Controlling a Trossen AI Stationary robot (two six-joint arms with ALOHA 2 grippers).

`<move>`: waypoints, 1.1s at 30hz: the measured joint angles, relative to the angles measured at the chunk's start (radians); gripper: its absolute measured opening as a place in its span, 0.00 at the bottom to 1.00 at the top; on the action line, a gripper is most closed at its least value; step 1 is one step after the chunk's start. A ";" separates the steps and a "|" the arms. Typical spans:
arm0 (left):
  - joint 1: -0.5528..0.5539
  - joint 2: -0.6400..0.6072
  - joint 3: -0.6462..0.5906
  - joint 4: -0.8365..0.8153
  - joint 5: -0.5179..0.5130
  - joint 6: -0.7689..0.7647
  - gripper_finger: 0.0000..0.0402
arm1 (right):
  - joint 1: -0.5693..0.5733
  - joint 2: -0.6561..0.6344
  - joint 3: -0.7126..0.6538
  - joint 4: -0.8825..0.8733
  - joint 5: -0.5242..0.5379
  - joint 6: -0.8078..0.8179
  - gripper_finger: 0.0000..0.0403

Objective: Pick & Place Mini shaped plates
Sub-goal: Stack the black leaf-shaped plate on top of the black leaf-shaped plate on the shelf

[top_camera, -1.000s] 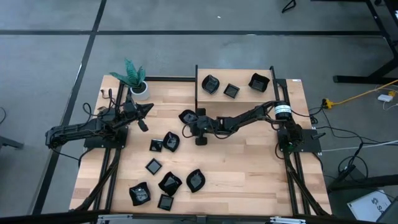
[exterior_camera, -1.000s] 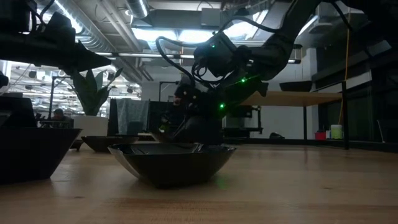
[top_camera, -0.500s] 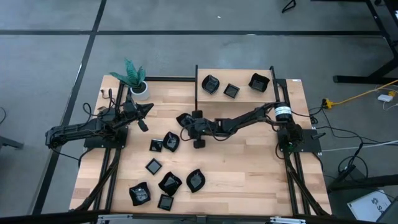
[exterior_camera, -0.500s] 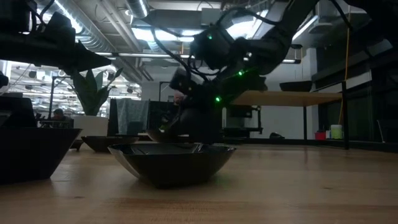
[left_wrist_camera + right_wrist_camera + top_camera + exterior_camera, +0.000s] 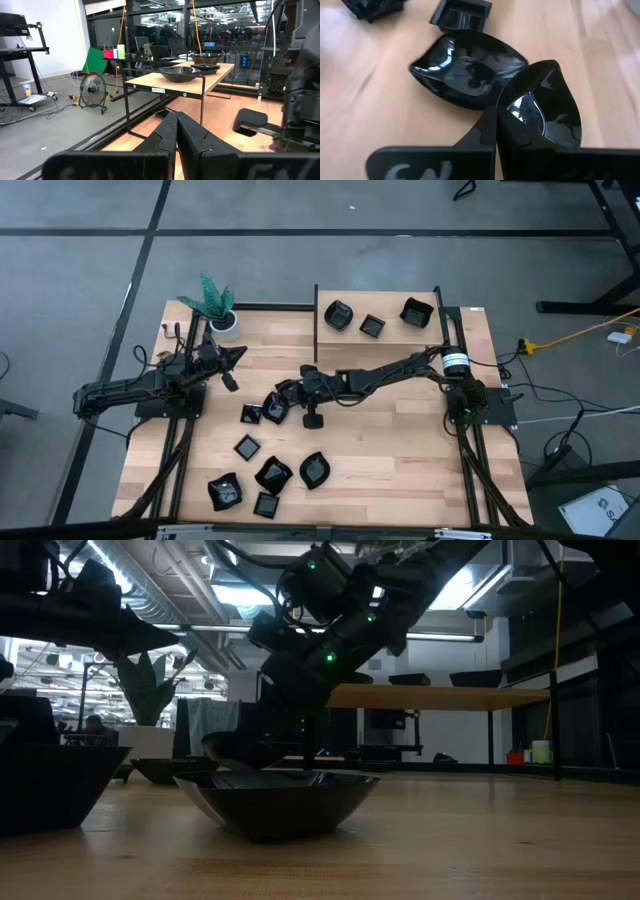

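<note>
The right gripper (image 5: 291, 390) reaches across the middle of the wooden table (image 5: 400, 450), its fingers (image 5: 492, 131) pinched together on the rim of a rounded black mini plate (image 5: 547, 107), which it holds just off the wood. Directly ahead of its tips, almost touching the held dish, lies a leaf-shaped black plate (image 5: 467, 67); a small square dish (image 5: 461, 12) sits just beyond that one. More black dishes are scattered past the gripper toward the table's near edge, among them a square one (image 5: 247, 447) and a leaf-like pair (image 5: 295, 473). Behind the right arm, on the raised wooden shelf (image 5: 380, 340), three plates rest: a rounded one (image 5: 338, 315), a small square one (image 5: 372, 326) and a larger squarish one (image 5: 416, 312).

The left gripper (image 5: 238, 352) waits with its fingers (image 5: 167, 132) pressed together, near the white pot with a green plant (image 5: 222, 318), well apart from the right gripper.
</note>
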 joint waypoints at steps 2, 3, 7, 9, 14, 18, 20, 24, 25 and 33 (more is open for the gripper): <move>0.000 0.000 0.000 0.000 0.000 0.000 0.01 | 0.007 -0.004 0.011 -0.025 -0.001 0.013 0.00; 0.000 0.000 0.000 0.000 0.000 0.000 0.01 | 0.013 -0.007 0.016 -0.039 -0.001 0.017 0.00; 0.000 0.000 0.000 0.000 0.000 0.000 0.01 | 0.030 -0.059 0.034 -0.109 0.000 0.034 0.00; 0.000 0.000 0.000 0.000 0.000 0.000 0.01 | 0.037 -0.095 0.034 -0.152 0.000 0.041 0.00; 0.000 0.000 0.000 0.000 0.000 0.000 0.01 | 0.052 -0.170 0.034 -0.242 0.001 0.065 0.00; 0.000 0.000 0.000 0.000 0.000 0.000 0.01 | 0.058 -0.210 0.034 -0.281 0.002 0.083 0.00; 0.000 0.000 0.000 0.000 0.000 0.000 0.01 | 0.058 -0.232 0.034 -0.305 0.001 0.093 0.00; 0.000 0.000 0.000 0.000 0.000 0.000 0.01 | 0.058 -0.281 0.033 -0.346 0.002 0.114 0.00; 0.000 0.000 0.000 0.000 0.000 0.000 0.01 | 0.058 -0.295 0.033 -0.358 0.002 0.113 0.00; 0.000 0.000 0.000 0.000 0.000 0.000 0.01 | 0.056 -0.415 0.032 -0.454 0.069 0.113 0.00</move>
